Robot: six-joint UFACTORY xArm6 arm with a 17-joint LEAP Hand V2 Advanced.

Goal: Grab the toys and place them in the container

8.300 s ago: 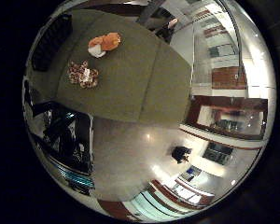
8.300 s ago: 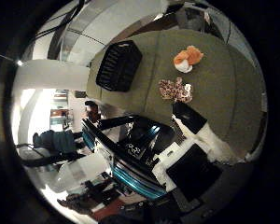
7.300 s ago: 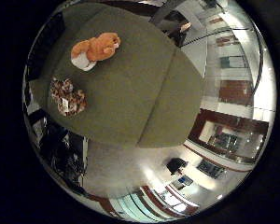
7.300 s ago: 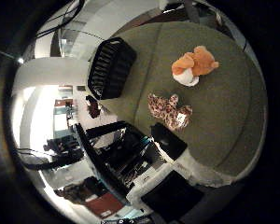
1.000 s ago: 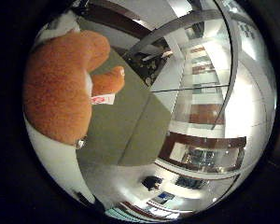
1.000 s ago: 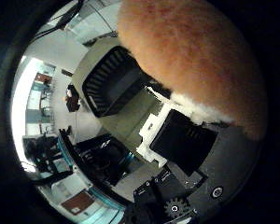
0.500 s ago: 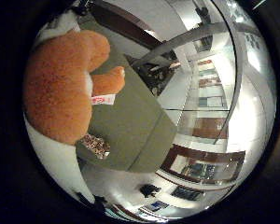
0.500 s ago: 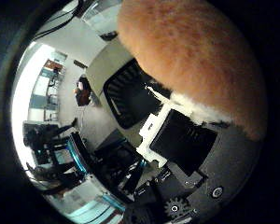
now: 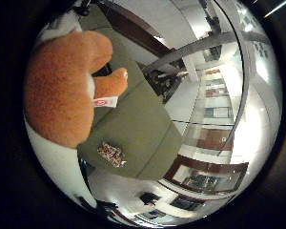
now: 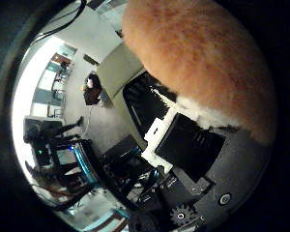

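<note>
An orange plush toy [image 9: 62,90] with a white tag fills much of both palm views and sits tight against the palm, held up off the table. A white and black finger of my hand [image 10: 188,145] curls in against its underside. Far below, a small brown spotted toy [image 9: 110,154] lies near the edge of the green table [image 9: 143,124]. The black slatted container [image 10: 142,108] shows beneath the orange toy in the thumb side view, on the table near its end.
Pale floor [image 9: 133,183] surrounds the table. Dark equipment with teal parts [image 10: 101,169] stands on the floor beside the container. Glass walls and wooden doors [image 9: 205,171] line the far side of the room.
The whole picture has shifted: the hand has moved with the orange toy still against the palm. The table and spotted toy look about the same size, and the container now shows closer under the toy.
</note>
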